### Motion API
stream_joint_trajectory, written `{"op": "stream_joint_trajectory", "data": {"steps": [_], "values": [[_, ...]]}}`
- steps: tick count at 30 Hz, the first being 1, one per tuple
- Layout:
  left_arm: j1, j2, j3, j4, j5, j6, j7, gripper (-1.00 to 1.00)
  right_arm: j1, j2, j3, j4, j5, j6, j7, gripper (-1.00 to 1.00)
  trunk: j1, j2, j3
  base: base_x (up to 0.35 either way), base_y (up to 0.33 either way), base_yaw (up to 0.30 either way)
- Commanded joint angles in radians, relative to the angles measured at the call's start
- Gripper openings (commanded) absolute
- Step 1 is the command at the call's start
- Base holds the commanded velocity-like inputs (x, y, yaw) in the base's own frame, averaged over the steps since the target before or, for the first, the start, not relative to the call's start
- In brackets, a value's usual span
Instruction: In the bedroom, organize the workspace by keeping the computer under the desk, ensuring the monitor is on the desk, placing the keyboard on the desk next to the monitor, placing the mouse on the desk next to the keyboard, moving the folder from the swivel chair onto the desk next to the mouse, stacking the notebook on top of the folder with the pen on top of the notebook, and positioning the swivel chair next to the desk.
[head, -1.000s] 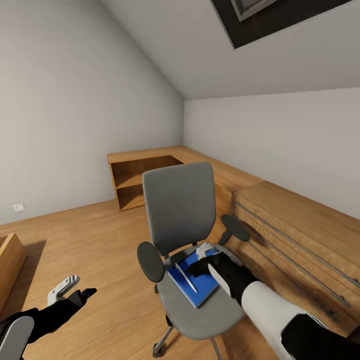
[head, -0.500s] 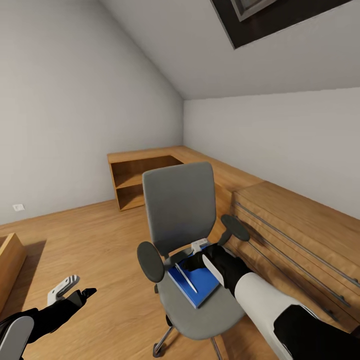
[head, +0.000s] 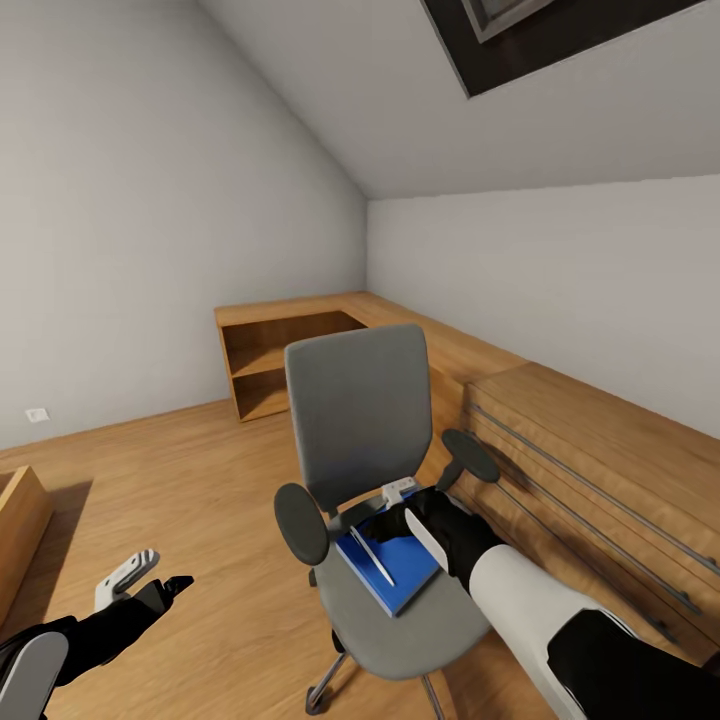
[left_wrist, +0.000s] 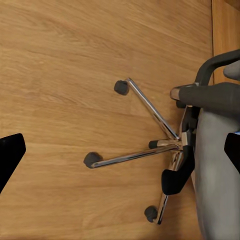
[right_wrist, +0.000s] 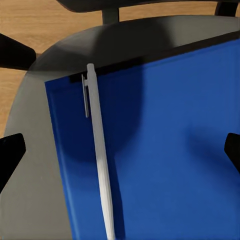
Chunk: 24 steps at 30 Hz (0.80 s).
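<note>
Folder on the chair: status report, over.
Right gripper open above folder, holding nothing. Left gripper open, low over floor. Folder flat on chair seat, pen lying on it.

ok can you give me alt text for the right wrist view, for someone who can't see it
A white pen lies lengthwise on a bright-blue folder resting on the grey seat of the swivel chair, seen from directly above. The dark fingertips of the right gripper sit wide apart at the frame's two side edges, and wood floor shows beyond the seat.

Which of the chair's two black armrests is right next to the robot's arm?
The armrest on the wooden drawers' side; the right pincer hovers just below it. The other armrest stands apart.
</note>
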Motion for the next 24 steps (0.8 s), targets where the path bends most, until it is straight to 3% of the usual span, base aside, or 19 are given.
{"op": "stream_joint_trajectory", "data": {"steps": [1,17,24], "values": [[-0.001,0.0,0.001,-0.001,0.01,0.003,0.009,1.0,-0.001,-0.002,0.004,-0.001,-0.004,0.003,0.0,1.0,0.0,-0.001,-0.001,0.01,0.0,0.0],[-0.001,0.001,0.004,-0.001,0.011,0.005,0.009,1.0,0.0,-0.002,0.005,0.0,-0.002,0.002,0.006,1.0,0.0,-0.001,-0.001,0.092,0.0,0.003],[-0.001,0.001,0.007,-0.001,0.012,0.005,0.011,1.0,0.0,-0.002,0.005,0.0,-0.002,0.002,0.007,1.0,0.0,-0.001,-0.001,0.002,0.0,0.17]]}}
